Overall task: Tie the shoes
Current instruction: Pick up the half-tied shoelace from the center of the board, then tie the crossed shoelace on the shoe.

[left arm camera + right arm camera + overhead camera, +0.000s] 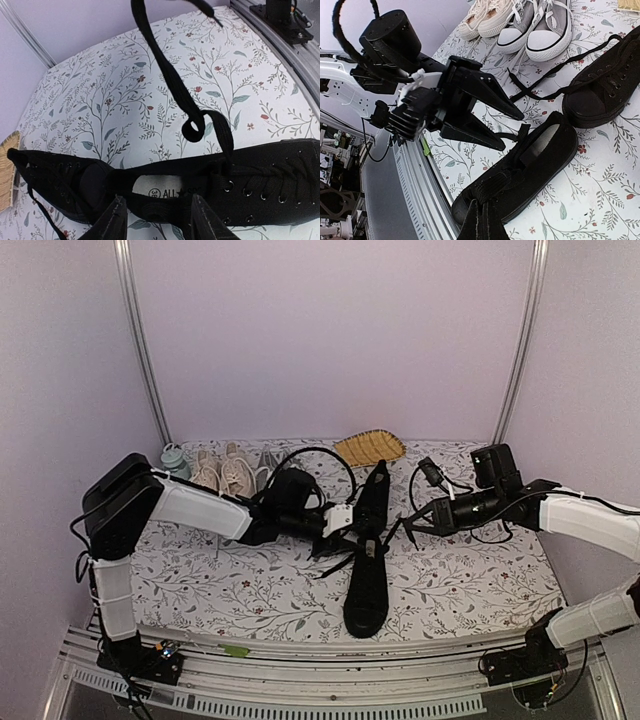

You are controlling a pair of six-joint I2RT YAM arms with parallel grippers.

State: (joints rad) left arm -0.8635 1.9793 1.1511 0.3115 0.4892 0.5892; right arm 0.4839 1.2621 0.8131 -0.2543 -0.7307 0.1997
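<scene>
Two black shoes lie end to end on the floral cloth. The near shoe (366,590) (280,185) (540,170) points at the front rail, and the far shoe (376,495) (605,95) lies behind it. My left gripper (338,530) (157,197) (516,132) is open, its fingers astride a loose lace beside the near shoe. My right gripper (403,527) (476,202) is shut on a lace (165,65) of the near shoe. That lace rises from an eyelet and curls into a small loop.
A beige pair (222,472) (485,17) and a grey pair with white toe caps (262,472) (540,30) stand at the back left. A woven yellow mat (369,447) lies behind the far shoe. A teal object (174,458) sits far left. A metal rail (330,665) runs along the front.
</scene>
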